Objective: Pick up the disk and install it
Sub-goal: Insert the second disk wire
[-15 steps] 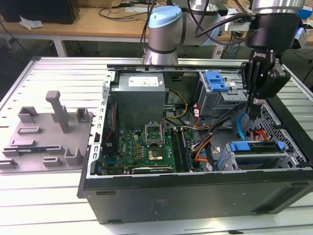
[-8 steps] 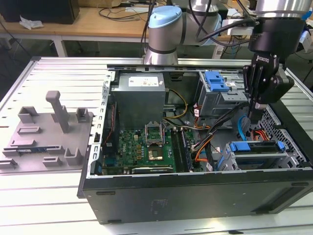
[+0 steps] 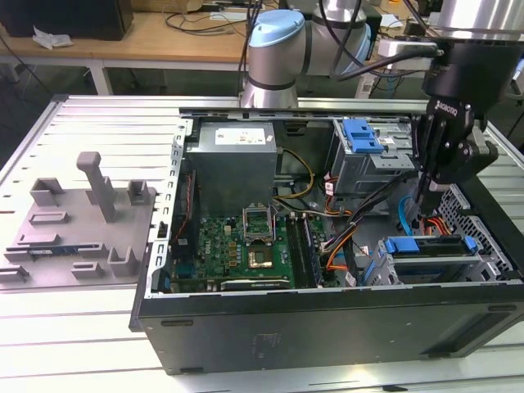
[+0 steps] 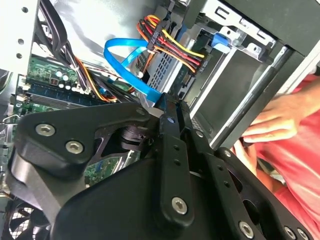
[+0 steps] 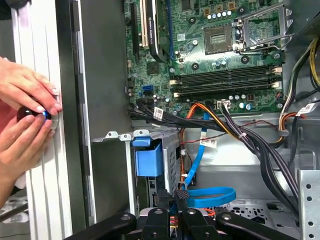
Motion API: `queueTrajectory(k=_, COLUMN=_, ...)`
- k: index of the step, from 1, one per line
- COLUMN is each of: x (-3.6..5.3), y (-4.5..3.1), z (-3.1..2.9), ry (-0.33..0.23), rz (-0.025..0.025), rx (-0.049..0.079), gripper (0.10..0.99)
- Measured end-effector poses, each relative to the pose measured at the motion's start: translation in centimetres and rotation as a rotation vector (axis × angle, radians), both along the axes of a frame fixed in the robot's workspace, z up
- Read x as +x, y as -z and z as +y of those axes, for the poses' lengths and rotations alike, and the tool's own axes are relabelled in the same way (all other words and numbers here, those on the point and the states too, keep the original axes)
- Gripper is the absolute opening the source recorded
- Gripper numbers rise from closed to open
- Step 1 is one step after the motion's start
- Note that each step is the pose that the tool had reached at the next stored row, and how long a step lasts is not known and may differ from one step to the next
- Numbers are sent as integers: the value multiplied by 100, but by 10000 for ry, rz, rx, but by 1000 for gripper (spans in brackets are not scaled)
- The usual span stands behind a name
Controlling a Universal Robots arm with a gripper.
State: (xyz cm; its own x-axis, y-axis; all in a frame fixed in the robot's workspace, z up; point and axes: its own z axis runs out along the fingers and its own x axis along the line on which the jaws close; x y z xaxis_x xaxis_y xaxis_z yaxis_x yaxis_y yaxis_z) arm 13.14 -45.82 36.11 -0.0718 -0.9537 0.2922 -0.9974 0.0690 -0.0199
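Exterior view, right side: my gripper point(image 3: 425, 195) hovers, jaws nearly together, above the seated disk point(image 3: 429, 252); installation looks nearly finished.

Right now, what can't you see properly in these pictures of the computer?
- Disk: in the exterior view the case wall hides its front edge.
- Gripper: in the first wrist view the picture's edge cuts off its body.
- Hand: in the second wrist view the gripper's black links cover part of it.

I'm over a slotted aluminium table point(image 3: 74, 123). Directly on it: open black PC case point(image 3: 327, 327) w/ side panel off, and a grey plastic fixture tray point(image 3: 78, 233) beside it, toward exterior view's left
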Motion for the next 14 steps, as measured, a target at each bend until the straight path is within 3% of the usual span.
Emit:
queueTrajectory(k=8, x=15, y=0, z=-220, ry=-1, rz=0, rx=559, gripper=161)
queueTrajectory(k=11, x=24, y=0, z=-309, ry=0, rz=0, rx=1028, gripper=161)
queueTrajectory(k=14, x=33, y=0, z=-337, ry=-9, rz=1, rx=1290, gripper=161)
